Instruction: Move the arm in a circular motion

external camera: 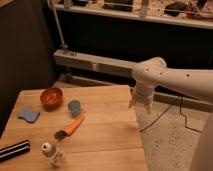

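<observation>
- Arm (172, 80): off-white. It enters from the right of the view, its long axis running leftward and slightly upward to a rounded joint. There it turns down, so its end points downward.
- Wooden table (110, 135): it fills the lower left of the view.
- Gripper (140, 106): it hangs directly below the arm's rounded joint, over the table's right edge near the far right corner. It is partly open, and nothing is seen in it.
- Red bowl (51, 97): near the far left corner.
- Carrot (74, 126): mid-table, lying diagonally.
- Blue sponge (29, 115): near the left edge.
- Blue cup (74, 107): upright, between bowl and carrot.
- Small bottle (51, 152): near the front edge.
</observation>
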`<action>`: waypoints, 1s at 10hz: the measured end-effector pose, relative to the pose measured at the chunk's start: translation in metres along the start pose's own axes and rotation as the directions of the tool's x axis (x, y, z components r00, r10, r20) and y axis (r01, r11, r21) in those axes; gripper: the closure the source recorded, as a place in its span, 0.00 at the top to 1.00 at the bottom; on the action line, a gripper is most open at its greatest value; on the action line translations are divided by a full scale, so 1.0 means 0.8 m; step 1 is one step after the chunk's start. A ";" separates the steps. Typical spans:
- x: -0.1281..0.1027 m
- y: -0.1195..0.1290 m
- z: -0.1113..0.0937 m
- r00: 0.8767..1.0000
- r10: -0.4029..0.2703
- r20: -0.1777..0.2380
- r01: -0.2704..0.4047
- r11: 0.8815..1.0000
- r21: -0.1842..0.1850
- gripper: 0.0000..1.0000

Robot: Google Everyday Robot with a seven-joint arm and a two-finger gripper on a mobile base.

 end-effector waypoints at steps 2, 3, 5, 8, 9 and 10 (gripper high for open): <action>-0.061 0.091 -0.030 0.997 -0.070 0.021 0.069 0.997 0.028 0.65; -0.074 0.119 -0.038 0.995 -0.096 0.026 0.095 0.995 0.039 0.65; -0.095 0.225 -0.050 0.981 -0.195 0.022 0.193 0.979 0.072 0.65; -0.086 0.349 -0.049 0.938 -0.346 -0.005 0.344 0.933 0.103 0.65; -0.067 0.396 -0.047 0.908 -0.419 -0.018 0.419 0.902 0.105 0.65; -0.053 0.423 -0.046 0.882 -0.471 -0.026 0.471 0.875 0.108 0.65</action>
